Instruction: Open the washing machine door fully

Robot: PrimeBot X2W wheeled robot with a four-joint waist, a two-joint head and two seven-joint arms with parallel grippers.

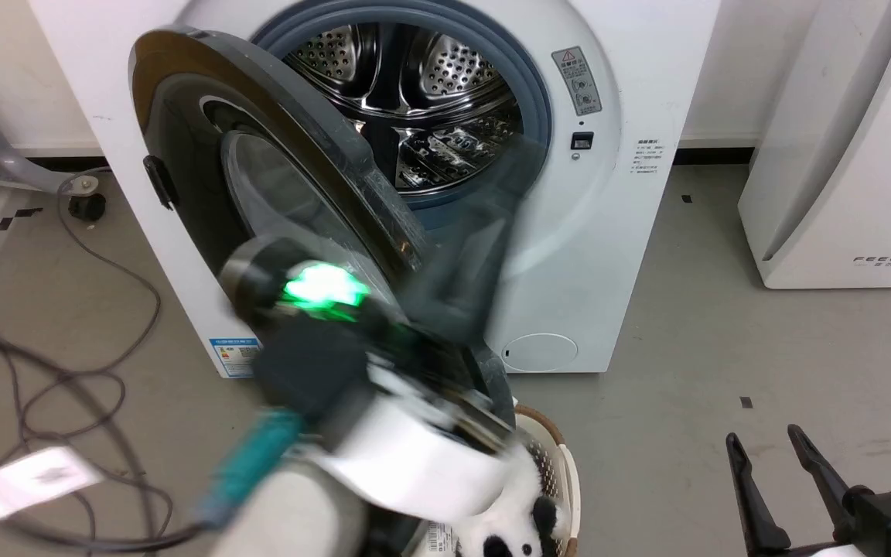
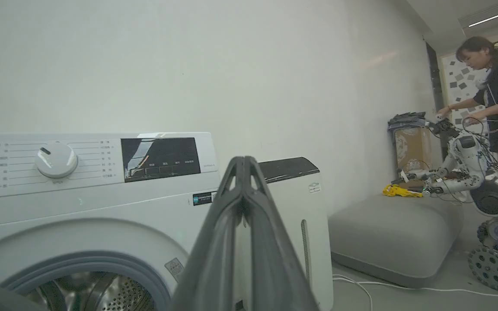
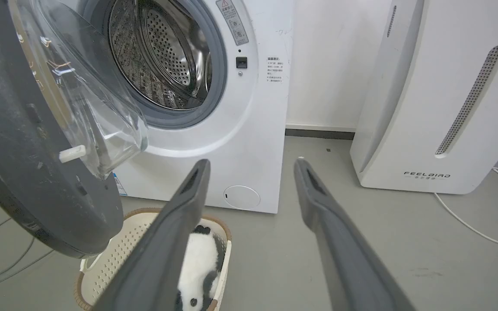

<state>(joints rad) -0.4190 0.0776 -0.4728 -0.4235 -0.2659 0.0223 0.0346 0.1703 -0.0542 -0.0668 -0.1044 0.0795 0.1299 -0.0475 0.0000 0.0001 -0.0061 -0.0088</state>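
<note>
A white front-loading washing machine [image 1: 631,93] stands against a wall with its steel drum exposed. The washing machine door [image 1: 206,155], a round glossy black ring around a bulging clear window, stands part open on its left-hand hinge, angled out toward the robot. The left gripper [image 2: 244,166] has its fingers pressed together around nothing. In the head view it is a dark blur by the door's inner side, probably placed to push the door wider, not to grasp it. The right gripper [image 1: 764,437] waits low on the right with its fingers spread and empty. A perforated laundry basket [image 1: 561,456] holding a panda plush [image 3: 197,259] sits under the door's lower edge. Loose cables [image 1: 66,371] lie on the floor where the door would travel. A white FEELBIRD appliance [image 1: 840,155] stands to the right.
</note>
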